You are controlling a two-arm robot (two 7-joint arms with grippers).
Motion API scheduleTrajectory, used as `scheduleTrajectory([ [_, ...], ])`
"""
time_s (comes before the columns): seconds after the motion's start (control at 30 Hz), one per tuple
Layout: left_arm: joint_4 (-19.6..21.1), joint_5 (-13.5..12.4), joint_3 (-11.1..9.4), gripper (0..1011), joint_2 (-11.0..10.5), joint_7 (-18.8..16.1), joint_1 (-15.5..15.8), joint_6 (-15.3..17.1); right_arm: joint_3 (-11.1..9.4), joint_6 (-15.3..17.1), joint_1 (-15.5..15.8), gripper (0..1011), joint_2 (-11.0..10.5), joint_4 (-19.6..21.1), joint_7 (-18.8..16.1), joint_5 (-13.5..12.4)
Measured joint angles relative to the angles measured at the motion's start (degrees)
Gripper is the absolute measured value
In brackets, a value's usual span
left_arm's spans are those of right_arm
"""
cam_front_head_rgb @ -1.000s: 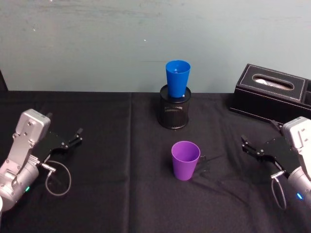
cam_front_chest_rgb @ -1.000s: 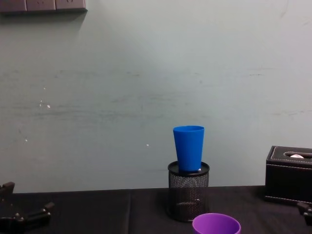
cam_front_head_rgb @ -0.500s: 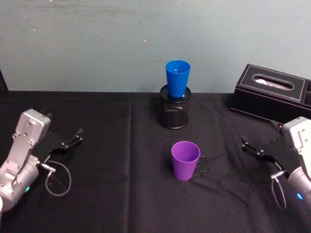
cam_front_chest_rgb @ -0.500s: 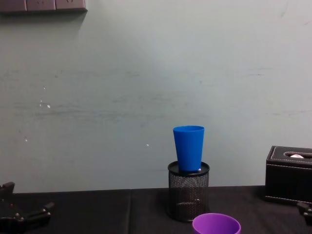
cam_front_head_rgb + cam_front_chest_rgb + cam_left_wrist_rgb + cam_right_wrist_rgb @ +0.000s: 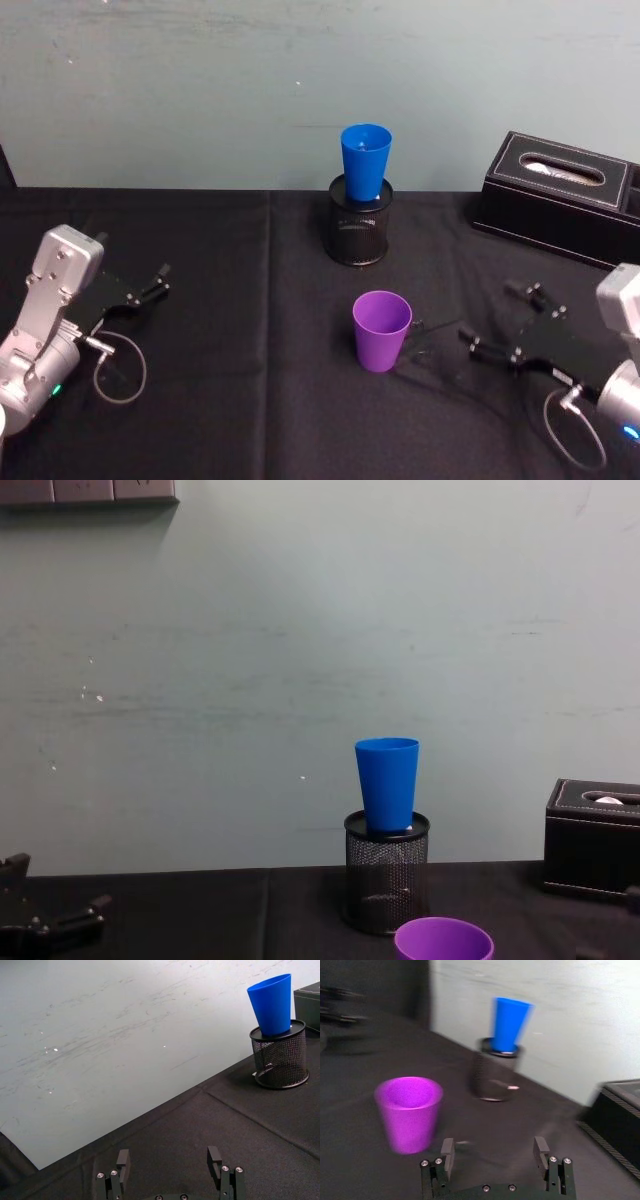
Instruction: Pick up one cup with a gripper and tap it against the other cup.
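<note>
- Your purple cup (image 5: 381, 328) stands upright on the black-covered bench (image 5: 250, 400), mouth up. It is near the middle, on the robot's side of the mesh pot (image 5: 359, 235).
- The blue cup (image 5: 365, 160) sits upright on the flat closed top of that upturned black mesh pot, with its whole body above it. The pot and the purple cup stand apart.
- Your right claw (image 5: 497, 318) is low over the bench to the right of the purple cup. Its fingers are spread wide and point towards the cup, near it but not touching.
- In the right wrist view, you see the purple cup ahead of the fingers, off towards one fingertip, with nothing between them.
- Your left claw (image 5: 160, 280) is at the left side of the bench, well apart from both cups. Its fingers are spread with nothing held.
- A black tissue box (image 5: 560, 195) lies at the far right of the bench, beyond the right claw.
</note>
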State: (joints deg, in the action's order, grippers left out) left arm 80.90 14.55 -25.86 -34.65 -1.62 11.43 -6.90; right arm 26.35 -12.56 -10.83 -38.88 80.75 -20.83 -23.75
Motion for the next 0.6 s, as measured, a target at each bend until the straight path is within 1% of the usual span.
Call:
scheduleTrajectory([
  [0.07, 0.00, 0.00, 0.00, 1011, 0.00, 0.00, 0.00, 0.00, 0.17, -0.20, -0.02, 1003, -0.78, 0.02, -4.15, -1.77],
  [0.1, 0.00, 0.00, 0.00, 1011, 0.00, 0.00, 0.00, 0.00, 0.38, -0.27, -0.17, 1003, -1.39, -0.01, -8.06, -3.38],
  [0.13, 0.00, 0.00, 0.00, 1011, 0.00, 0.00, 0.00, 0.00, 0.51, -0.22, -0.32, 1003, -1.69, -0.11, -9.93, -4.18],
  [0.17, 0.00, 0.00, 0.00, 1012, 0.00, 0.00, 0.00, 0.00, 0.78, 0.14, -0.60, 1003, -2.11, -0.34, -13.28, -5.55],
  [0.27, 0.00, 0.00, 0.00, 1011, 0.00, 0.00, 0.00, 0.00, 1.33, 1.12, -1.02, 1003, -2.42, -0.57, -18.34, -7.29],
  [0.37, 0.00, 0.00, 0.00, 1011, 0.00, 0.00, 0.00, 0.00, 1.46, 2.07, -1.21, 1003, -2.19, -0.58, -19.94, -7.94],
  [0.4, 0.00, 0.00, 0.00, 1011, 0.00, 0.00, 0.00, 0.00, 1.44, 2.90, -1.40, 1003, -1.81, -0.67, -20.41, -8.40],
  [0.47, 0.00, 0.00, 0.00, 1011, 0.00, 0.00, 0.00, 0.00, 1.29, 4.22, -1.78, 1003, -1.12, -0.96, -20.65, -8.88],
  [0.6, 0.00, 0.00, 0.00, 1011, 0.00, 0.00, 0.00, 0.00, 1.25, 6.01, -2.64, 1003, 0.06, -1.84, -20.57, -8.61],
])
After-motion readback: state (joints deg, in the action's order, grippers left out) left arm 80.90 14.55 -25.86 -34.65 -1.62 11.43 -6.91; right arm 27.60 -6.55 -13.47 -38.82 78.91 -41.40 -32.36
